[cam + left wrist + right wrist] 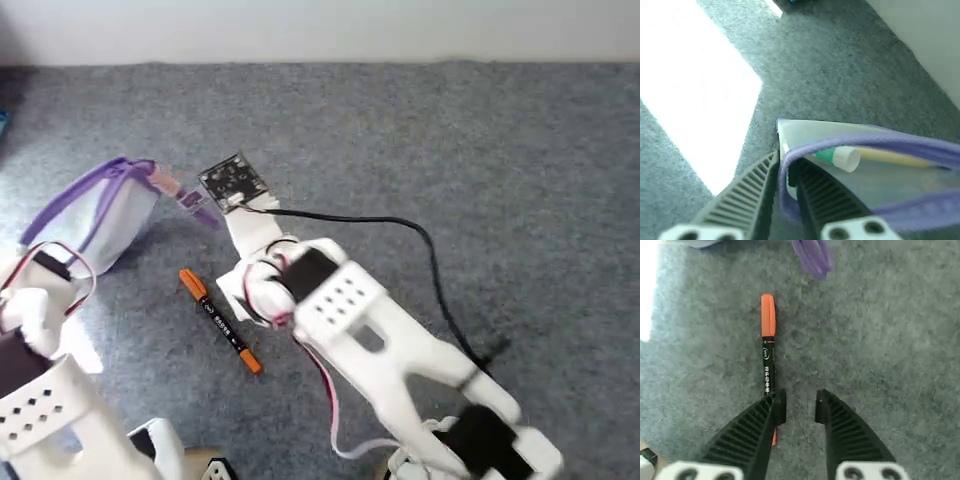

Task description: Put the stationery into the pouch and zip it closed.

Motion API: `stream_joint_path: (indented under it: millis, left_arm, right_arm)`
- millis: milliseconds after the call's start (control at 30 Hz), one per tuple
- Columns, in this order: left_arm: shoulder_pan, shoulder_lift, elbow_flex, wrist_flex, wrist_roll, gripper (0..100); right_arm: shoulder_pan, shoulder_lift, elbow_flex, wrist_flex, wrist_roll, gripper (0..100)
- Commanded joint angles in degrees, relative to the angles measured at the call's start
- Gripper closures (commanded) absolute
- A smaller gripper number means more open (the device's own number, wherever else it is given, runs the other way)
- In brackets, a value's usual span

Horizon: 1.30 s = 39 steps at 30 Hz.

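Left hand (785, 165) pinched on the rim of the pouch (95, 215) at far left of the surface (500, 150), marker (220, 322) flat beside it, right hand (796, 407) angled down, slightly spread, one finger over the marker's end.

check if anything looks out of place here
The orange marker lies loose on the carpet near the pouch, not inside it. The pouch is unzipped, its purple rim pinched by the left gripper. Nothing looks spilled or damaged.

orange-black marker (221, 321), purple-trimmed pouch (95, 215), grey carpet (450, 150)
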Motion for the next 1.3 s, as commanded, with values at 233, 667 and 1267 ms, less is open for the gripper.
stream_joint_path:
  millis: [233,667,1267]
  left_arm:
    - [-2.81,0.53,-2.15,-0.97,2.02,99]
    - [-2.81,0.7,-2.15,-0.97,2.02,99]
    - [-2.64,0.88,-1.8,-1.76,2.02,99]
  right_arm:
    - [-5.23,25.45,-26.37,8.84,-0.7,77.8]
    - [-6.37,49.36,-51.52,16.22,-0.79,77.8]
    - [-5.05,59.91,-57.76,21.76,-0.62,95.2]
